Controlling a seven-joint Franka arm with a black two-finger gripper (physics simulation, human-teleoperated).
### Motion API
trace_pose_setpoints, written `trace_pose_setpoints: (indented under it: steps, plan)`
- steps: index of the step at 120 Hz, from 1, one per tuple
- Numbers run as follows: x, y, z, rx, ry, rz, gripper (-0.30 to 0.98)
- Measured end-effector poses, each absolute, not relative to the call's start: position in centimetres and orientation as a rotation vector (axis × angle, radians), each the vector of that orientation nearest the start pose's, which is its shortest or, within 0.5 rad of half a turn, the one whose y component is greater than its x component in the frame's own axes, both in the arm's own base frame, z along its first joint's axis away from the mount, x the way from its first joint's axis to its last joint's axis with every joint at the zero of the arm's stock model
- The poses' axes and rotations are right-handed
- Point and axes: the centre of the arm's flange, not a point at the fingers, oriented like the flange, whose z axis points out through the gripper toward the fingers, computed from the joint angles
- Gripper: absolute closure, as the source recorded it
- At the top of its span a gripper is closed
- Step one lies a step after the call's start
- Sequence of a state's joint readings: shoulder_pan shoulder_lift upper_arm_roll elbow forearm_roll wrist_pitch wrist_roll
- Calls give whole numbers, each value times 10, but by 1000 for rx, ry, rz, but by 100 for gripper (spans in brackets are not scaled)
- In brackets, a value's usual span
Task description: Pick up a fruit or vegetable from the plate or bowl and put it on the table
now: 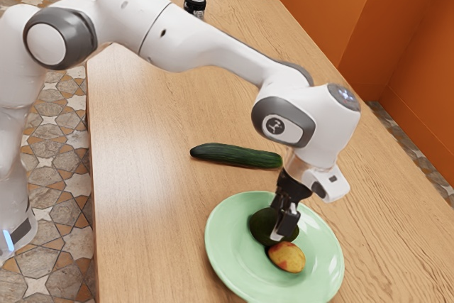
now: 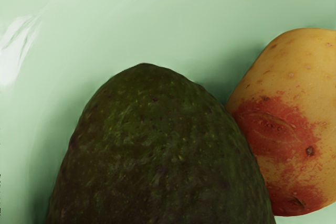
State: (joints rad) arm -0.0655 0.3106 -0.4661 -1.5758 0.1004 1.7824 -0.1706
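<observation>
I see my tool [image 1: 283, 228] down at avocado [image 1: 262, 225]; can't tell if open or closed. Avocado beside yellow-red fruit [image 1: 287, 257] on green plate [image 1: 221, 252], between table's [image 1: 142, 154] long edges.

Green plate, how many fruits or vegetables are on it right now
2: the dark green avocado near the middle of the plate, and the yellow-and-red one right beside it.
</observation>
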Motion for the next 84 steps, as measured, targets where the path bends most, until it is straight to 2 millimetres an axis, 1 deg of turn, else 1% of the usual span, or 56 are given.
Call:
trace_pose_setpoints:
  steps: [41,56,60,72,84]
  plan:
    - [577,-289,446,-3091,588,142,0]
    - [579,-288,444,-3088,585,142,1]
    - [579,-288,443,-3087,584,140,4]
    - [579,-287,445,-3080,577,131,24]
    - [580,-284,448,-3069,560,119,41]
